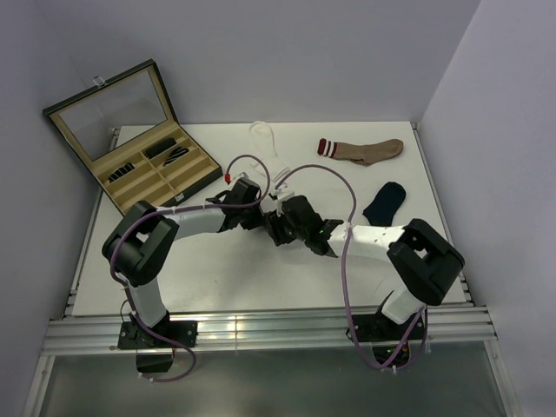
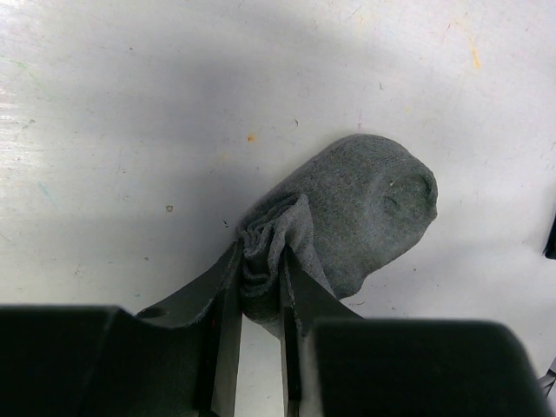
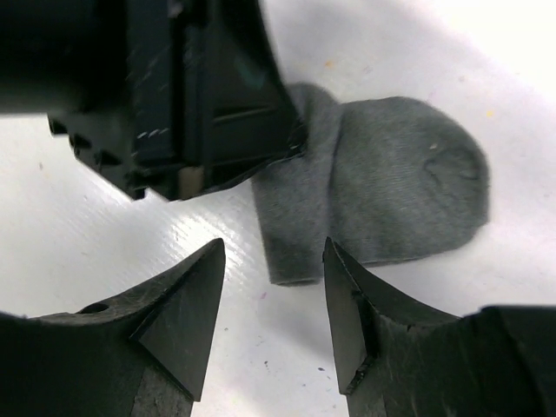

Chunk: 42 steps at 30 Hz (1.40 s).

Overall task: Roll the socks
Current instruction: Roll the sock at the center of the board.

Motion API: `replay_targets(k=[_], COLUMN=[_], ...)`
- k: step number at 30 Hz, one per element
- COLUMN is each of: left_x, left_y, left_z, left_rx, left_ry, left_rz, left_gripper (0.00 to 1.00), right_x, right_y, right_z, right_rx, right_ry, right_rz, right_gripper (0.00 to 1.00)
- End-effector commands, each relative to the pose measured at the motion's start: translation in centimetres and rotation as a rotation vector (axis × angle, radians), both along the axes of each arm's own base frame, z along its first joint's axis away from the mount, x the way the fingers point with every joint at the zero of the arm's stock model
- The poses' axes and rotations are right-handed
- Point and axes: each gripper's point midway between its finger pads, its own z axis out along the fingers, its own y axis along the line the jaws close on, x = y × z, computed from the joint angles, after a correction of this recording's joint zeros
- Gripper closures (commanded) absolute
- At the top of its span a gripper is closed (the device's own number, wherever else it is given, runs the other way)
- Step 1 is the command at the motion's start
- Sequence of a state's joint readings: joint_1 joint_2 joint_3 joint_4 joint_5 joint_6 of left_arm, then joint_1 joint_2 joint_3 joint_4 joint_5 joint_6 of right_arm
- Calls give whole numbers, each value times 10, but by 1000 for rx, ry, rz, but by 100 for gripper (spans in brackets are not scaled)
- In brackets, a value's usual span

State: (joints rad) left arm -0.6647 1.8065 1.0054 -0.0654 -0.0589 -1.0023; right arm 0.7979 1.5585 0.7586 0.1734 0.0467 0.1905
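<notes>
A dark grey sock [image 2: 369, 204] lies on the white table, its near end folded and bunched. My left gripper [image 2: 261, 274] is shut on that bunched end. In the right wrist view the same grey sock [image 3: 391, 195] lies flat, with a folded edge pointing at my right gripper [image 3: 274, 256]. That gripper is open, just short of the edge and holding nothing. In the top view both grippers, left [image 1: 259, 211] and right [image 1: 283, 224], meet at the table's middle and hide the grey sock. A navy sock [image 1: 384, 202] lies flat to the right. A white sock [image 1: 263, 135] lies at the back.
A brown sock with red and white cuff stripes [image 1: 360, 149] lies at the back right. An open display case [image 1: 130, 139] holding dark items stands at the back left corner. The left gripper's body [image 3: 191, 95] hangs close above the right gripper's fingers.
</notes>
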Motion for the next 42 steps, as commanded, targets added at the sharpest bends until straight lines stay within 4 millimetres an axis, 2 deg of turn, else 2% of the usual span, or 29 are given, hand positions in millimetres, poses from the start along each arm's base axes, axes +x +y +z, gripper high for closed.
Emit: replay_targets(k=[1, 6, 12, 15, 16, 19, 23, 27, 30, 31, 32, 34, 38, 42], left_x=[-6, -6, -7, -7, -8, -8, -9, -9, -8, -10, -9, -10, -11, -13], left_y=[7, 6, 5, 4, 4, 6, 8, 10, 13, 16, 15, 16, 11, 5], left_z=[-11, -9, -7, -5, -5, -2, 8, 22, 34, 34, 40, 43, 49, 41], left_rx=[69, 62, 52, 44, 43, 39, 25, -8, -35, -36, -54, -70, -110, -127], left_ry=[27, 26, 24, 19, 17, 9, -17, -39, -68, -69, -83, -96, -115, -102], left_rz=[-21, -19, -23, -27, -27, -23, -15, 1, 22, 27, 31, 30, 11, -8], left_gripper=[94, 94, 92, 90, 88, 76, 61, 41, 31, 29, 24, 20, 18, 17], right_x=[6, 5, 5, 4, 3, -3, -8, -12, -13, -16, -13, -16, -14, -5], right_y=[7, 12, 6, 1, 1, 5, 10, 6, 5, 5, 6, 6, 5, -2], right_z=[-1, -14, -37, -44, -47, -45, -38, -32, -28, -32, -31, -26, -34, -39], right_rx=[-55, -98, -158, -181, -180, -125, 22, 226, 357, 385, 431, 504, 613, 701], right_ry=[-80, -70, -29, -9, 4, 55, 167, 330, 429, 470, 500, 564, 707, 762], right_rz=[18, 25, -6, -29, -25, -9, 21, 41, 52, 58, 48, 78, 49, 16], right_gripper=[44, 46, 58, 77, 88, 100, 100, 100, 100, 100, 100, 100, 100, 100])
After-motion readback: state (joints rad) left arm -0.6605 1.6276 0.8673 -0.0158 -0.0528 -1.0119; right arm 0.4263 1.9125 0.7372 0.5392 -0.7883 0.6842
